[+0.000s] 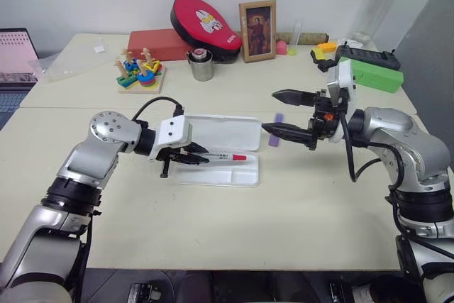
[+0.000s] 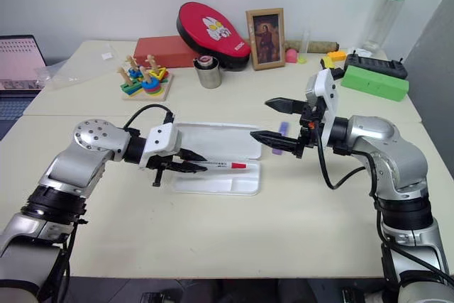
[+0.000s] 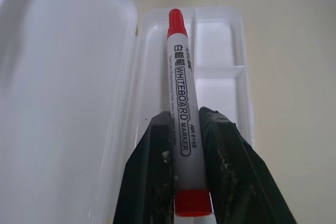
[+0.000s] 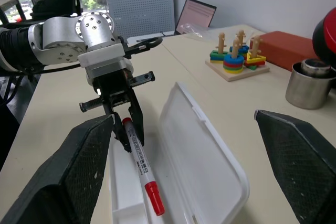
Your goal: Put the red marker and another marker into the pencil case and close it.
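The red marker (image 4: 140, 170) is gripped by the left gripper (image 4: 126, 129) above the open pencil case (image 4: 202, 166). The right gripper's fingers (image 4: 79, 169) are spread wide.

arms: silver-grey metal shells, black joint bands | shoulder caps: round, ringed with small screws | wrists: white boxy housings | cables: black, looping from forearm to wrist on both arms | left gripper (image 1: 190, 155): two black fingers | right gripper (image 1: 282, 113): two black tapered fingers, textured pads
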You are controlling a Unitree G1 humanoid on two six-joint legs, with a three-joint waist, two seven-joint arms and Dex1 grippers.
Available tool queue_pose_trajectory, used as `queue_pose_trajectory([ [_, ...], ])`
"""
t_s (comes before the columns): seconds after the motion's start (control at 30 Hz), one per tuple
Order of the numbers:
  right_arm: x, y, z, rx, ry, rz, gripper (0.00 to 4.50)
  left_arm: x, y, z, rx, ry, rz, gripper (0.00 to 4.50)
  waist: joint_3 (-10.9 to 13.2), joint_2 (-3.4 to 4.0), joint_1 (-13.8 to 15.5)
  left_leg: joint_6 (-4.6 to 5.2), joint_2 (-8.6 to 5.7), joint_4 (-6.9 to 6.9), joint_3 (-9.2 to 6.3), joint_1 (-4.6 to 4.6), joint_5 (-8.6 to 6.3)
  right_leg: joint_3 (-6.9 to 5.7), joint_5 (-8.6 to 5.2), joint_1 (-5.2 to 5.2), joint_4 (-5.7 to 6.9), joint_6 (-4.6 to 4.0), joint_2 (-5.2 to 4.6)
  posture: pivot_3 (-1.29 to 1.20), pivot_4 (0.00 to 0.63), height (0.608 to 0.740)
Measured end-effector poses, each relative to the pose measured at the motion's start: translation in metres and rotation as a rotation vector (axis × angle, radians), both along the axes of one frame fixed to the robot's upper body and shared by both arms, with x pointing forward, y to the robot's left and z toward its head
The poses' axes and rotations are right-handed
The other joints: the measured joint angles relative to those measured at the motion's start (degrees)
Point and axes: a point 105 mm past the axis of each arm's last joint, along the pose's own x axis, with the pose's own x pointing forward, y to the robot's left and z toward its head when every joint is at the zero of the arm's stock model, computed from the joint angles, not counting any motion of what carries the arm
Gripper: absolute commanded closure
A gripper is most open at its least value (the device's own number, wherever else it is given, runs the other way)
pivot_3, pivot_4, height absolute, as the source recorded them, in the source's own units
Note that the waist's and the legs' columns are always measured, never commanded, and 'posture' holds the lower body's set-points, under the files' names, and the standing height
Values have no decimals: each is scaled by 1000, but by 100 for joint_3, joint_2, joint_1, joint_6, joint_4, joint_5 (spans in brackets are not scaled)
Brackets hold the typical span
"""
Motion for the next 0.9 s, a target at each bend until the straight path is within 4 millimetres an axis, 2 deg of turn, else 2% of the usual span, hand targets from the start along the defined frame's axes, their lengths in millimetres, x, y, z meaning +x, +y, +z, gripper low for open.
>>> queue_pose_trajectory([
  [0.03,-1,-1,-3,-6,6,-11,0,1,0,-2,1,9,2,3332,0,0,-1,0,0,0,0,0,0,1,0,0,0,0,0,0,150,740],
  [0.1,0,-4,-6,-24,16,-40,0,3,0,-7,13,18,-1,3154,0,0,-1,0,0,0,0,0,0,1,0,0,0,0,0,0,150,740],
  [0.33,12,-12,-24,-88,42,-155,0,5,-5,-13,13,27,-14,1812,0,0,-5,0,0,3,-1,0,0,1,0,1,2,0,0,0,150,740],
  [0.43,25,-16,-32,-98,66,-237,0,5,-6,-11,7,23,-10,1237,0,0,-8,0,1,4,-2,1,0,1,0,2,3,0,0,0,150,740],
  [0.53,44,-16,-46,-118,106,-355,0,3,-16,4,-117,23,3,624,0,0,-11,0,0,5,-2,0,0,0,0,2,5,0,0,0,150,740],
  [0.63,68,-13,-61,-127,155,-519,0,-7,-45,33,-349,19,-27,64,0,0,-12,0,0,7,-5,0,1,-1,0,4,10,0,-1,0,150,740],
  [0.67,73,-13,-70,-143,178,-566,0,-13,-57,42,-406,20,-57,14,0,0,-9,-1,0,6,-6,0,1,-3,0,2,11,0,-1,0,150,740],
  [0.77,84,-13,-86,-157,226,-696,0,-21,-70,53,-563,36,-4,14,0,-1,-8,-1,0,7,-10,1,1,-4,0,4,15,0,-1,0,150,740],
  [0.9,89,-3,-101,-156,278,-783,0,-21,-80,60,-681,20,99,14,0,0,-6,-1,-2,12,-10,3,1,-4,1,3,29,-1,-1,0,150,740],
])
